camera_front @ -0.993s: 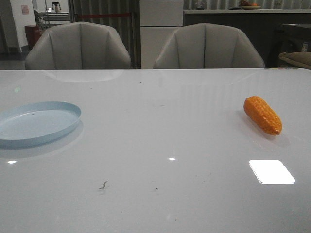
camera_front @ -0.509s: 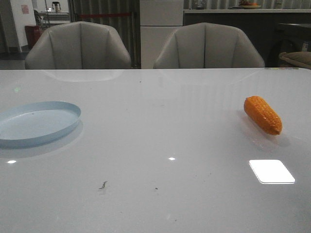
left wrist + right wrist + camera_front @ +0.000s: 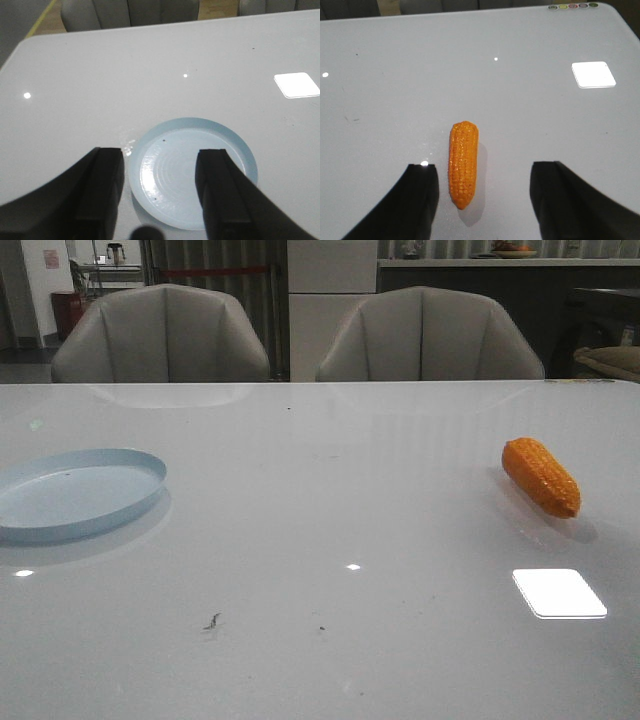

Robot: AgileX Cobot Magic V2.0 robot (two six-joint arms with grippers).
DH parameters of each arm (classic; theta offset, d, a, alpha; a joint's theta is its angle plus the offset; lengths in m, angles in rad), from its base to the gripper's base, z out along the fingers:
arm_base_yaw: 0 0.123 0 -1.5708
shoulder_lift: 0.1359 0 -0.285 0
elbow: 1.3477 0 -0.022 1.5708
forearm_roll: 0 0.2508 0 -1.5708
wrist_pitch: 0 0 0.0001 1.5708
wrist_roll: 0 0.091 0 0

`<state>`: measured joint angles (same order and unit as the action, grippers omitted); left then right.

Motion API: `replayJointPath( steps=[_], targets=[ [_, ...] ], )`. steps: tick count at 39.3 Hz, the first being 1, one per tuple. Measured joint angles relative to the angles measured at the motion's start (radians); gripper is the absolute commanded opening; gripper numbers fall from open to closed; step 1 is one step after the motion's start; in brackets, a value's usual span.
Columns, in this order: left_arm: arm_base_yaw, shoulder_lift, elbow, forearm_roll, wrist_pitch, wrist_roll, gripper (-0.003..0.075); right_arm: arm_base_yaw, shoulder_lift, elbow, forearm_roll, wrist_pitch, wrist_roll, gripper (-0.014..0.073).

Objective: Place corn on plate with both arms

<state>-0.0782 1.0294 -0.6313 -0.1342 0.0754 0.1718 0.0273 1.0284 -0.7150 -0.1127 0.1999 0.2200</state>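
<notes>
The orange corn [image 3: 541,476] lies on the white table at the right in the front view. The pale blue plate [image 3: 75,492] sits at the left, with nothing on it. No gripper shows in the front view. In the left wrist view the left gripper [image 3: 162,165] is open and empty, above the plate [image 3: 192,170], which shows between its fingers. In the right wrist view the right gripper [image 3: 485,177] is open and empty, above the table, with the corn [image 3: 463,163] lying lengthwise between its fingers, nearer one finger [image 3: 417,200].
Two grey chairs [image 3: 160,335] [image 3: 430,335] stand behind the table's far edge [image 3: 320,383]. A bright light reflection [image 3: 559,593] lies on the table near the corn. Small dark specks [image 3: 212,621] mark the tabletop at the front.
</notes>
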Motion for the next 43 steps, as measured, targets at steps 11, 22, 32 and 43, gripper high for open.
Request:
replayJointPath(
  steps=[11,22,32,43],
  targets=[
    [0.062,0.316,-0.359,-0.055,0.291,-0.002,0.0418,0.0,0.0,0.0,0.0,0.036,0.0,0.053],
    [0.138,0.639,-0.641,-0.096,0.406,-0.004,0.0418,0.002,0.0,0.0,0.0,0.04,0.0,0.053],
    [0.138,0.846,-0.736,-0.109,0.496,-0.004,0.0418,0.002,0.0,0.0,0.0,0.042,0.0,0.053],
    [0.138,0.967,-0.75,-0.13,0.511,-0.004,0.0417,0.002,0.0,0.0,0.0,0.042,0.0,0.053]
  ],
)
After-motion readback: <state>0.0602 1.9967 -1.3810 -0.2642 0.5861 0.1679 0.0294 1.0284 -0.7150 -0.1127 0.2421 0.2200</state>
